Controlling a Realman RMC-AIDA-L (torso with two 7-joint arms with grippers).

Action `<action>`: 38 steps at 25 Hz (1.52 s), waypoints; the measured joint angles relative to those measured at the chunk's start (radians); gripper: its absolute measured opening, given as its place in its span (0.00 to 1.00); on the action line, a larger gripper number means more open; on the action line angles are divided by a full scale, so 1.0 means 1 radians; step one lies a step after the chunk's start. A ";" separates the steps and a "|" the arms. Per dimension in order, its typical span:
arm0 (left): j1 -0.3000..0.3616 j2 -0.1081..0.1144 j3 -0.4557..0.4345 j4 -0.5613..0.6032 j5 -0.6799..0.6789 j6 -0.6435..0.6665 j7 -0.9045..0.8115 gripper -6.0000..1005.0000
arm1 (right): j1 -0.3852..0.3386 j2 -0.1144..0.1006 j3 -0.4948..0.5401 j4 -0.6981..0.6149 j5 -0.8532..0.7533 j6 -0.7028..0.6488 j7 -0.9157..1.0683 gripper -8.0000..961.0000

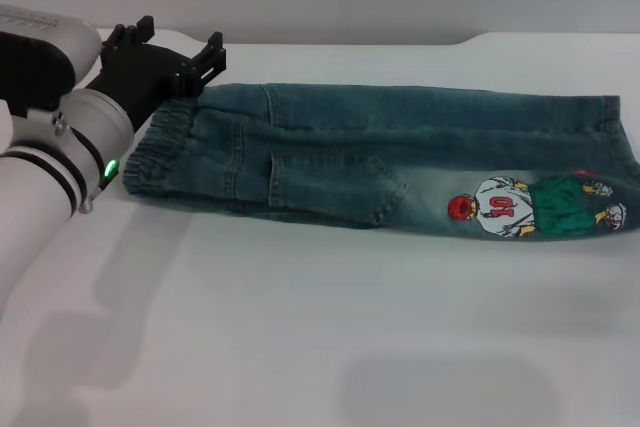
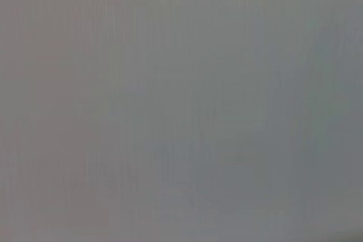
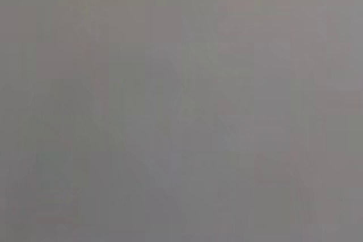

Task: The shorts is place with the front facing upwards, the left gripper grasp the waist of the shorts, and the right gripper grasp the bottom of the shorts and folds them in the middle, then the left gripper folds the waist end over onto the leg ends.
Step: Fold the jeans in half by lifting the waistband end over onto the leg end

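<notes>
While lying lengthwise across the white table [image 1: 300, 347], folded once along the middle, back side up: the shorts [image 1: 400, 162], blue-green denim with a stitched back pocket [image 1: 335, 187] near the centre. At the left end, the waist end [image 1: 160, 152], puckered and gathered. At the right end, the leg ends [image 1: 615, 137], straight and stacked, with a cartoon figure print [image 1: 535, 205] on the near side, just left of the hems. Reaching in from the left, white arm with a green light lit, angled toward the far side: the left gripper [image 1: 180, 55], black fingers spread, poised just at the far corner of the waistband. Wrist views blank grey, nothing to tell.
</notes>
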 joint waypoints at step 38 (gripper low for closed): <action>-0.029 -0.003 0.026 -0.002 -0.002 -0.074 -0.062 0.85 | 0.085 0.012 0.283 0.316 0.318 -1.112 0.024 0.53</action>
